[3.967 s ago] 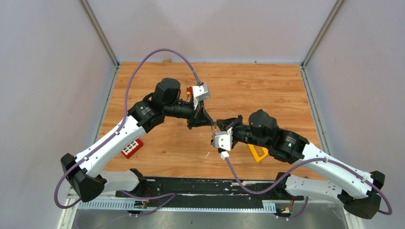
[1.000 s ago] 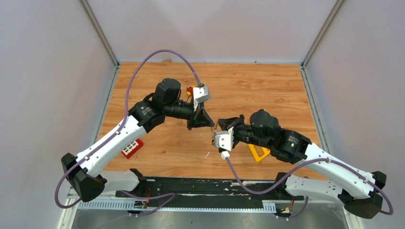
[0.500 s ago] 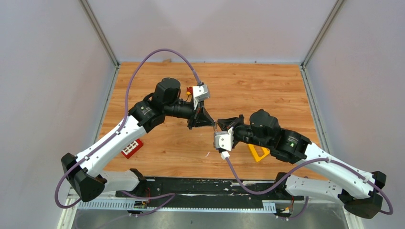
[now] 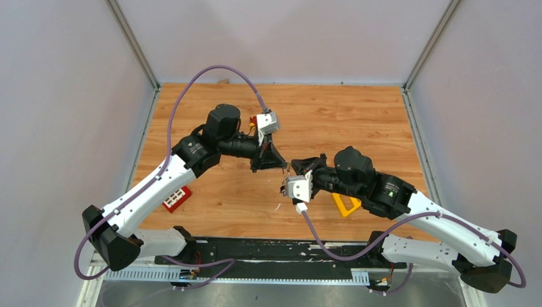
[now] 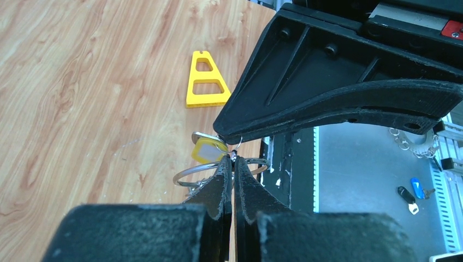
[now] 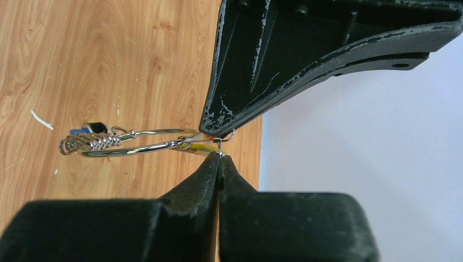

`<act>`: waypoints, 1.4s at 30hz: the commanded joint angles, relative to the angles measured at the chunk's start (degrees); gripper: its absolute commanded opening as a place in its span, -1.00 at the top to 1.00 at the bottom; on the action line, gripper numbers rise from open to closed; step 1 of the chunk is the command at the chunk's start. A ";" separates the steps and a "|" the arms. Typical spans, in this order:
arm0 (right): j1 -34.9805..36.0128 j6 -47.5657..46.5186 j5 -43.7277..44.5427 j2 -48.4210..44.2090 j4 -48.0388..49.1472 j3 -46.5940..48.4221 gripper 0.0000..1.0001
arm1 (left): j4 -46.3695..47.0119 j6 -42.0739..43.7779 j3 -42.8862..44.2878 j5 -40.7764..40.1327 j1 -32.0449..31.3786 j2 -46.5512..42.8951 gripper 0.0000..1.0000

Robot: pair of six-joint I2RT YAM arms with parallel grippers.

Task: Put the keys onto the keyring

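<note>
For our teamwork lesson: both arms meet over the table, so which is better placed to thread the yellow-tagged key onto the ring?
Right, probably. The right gripper has its jaws shut on the yellow-tagged key; the left gripper only clamps the keyring, steadying it.

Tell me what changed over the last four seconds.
Nothing visibly changed. The left gripper stays shut on the keyring and the right gripper on the yellow-tagged key, tips meeting above the table. The yellow triangle and red block lie where they were.
</note>
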 commanded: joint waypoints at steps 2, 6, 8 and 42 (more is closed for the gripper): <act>0.04 0.22 -0.56 0.19 1.99 -0.75 1.00 | 3.90 -1.23 0.13 1.01 0.36 -1.69 1.00; 0.00 0.21 -0.60 0.45 1.91 -0.63 1.00 | 4.29 -1.45 -0.05 2.07 0.36 -1.98 1.00; 0.04 0.18 -0.48 0.59 1.99 -0.75 1.00 | 4.39 -1.39 -0.05 2.05 0.40 -2.11 1.00; 0.74 0.62 -1.04 -0.30 1.77 0.16 1.00 | 3.34 -2.02 0.04 -0.95 0.45 0.56 1.00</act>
